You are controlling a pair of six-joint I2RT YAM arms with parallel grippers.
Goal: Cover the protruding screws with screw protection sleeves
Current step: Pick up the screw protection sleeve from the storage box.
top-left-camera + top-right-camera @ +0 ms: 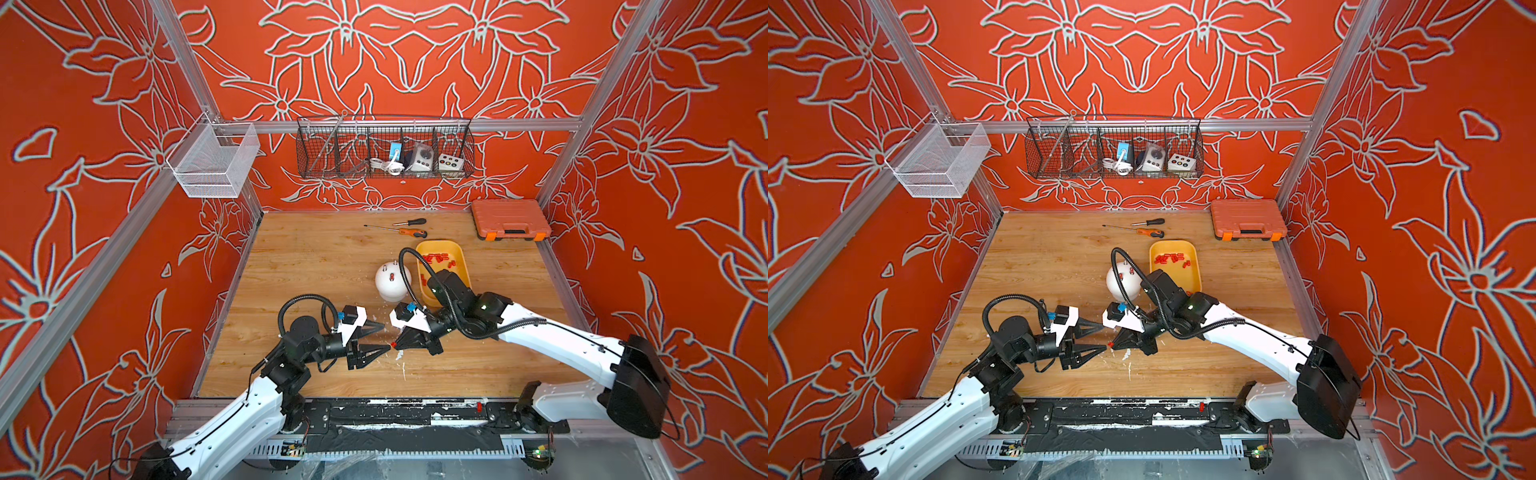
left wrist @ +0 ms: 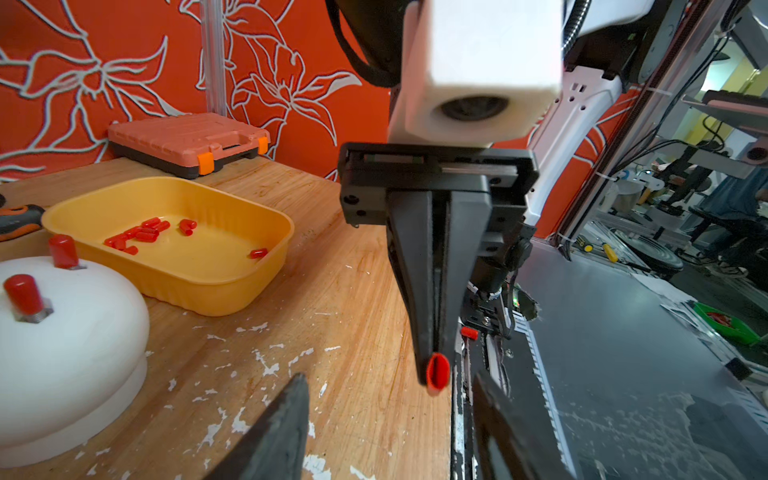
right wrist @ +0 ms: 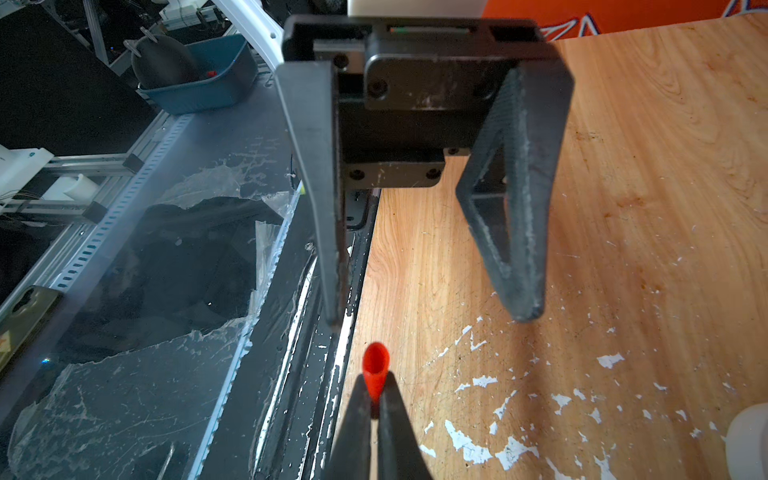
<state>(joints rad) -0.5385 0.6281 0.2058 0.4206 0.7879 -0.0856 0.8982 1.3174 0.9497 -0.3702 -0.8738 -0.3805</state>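
Right wrist view: right end effector (image 3: 376, 401) pinches one sleeve (image 3: 376, 363) at tips, long axis pointing into gap of left end effector (image 3: 428, 313), jaws wide, just beside. In a top view: sleeve at 3 o'clock from left tips; white dome (image 1: 392, 286) at 12 o'clock, well apart.

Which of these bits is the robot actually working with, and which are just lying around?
In use: white dome, its two capped screws, loose red sleeves in the yellow tray, one sleeve pinched in the right gripper, open left gripper.
Lying about: two screwdrivers, orange tool case, wall baskets.
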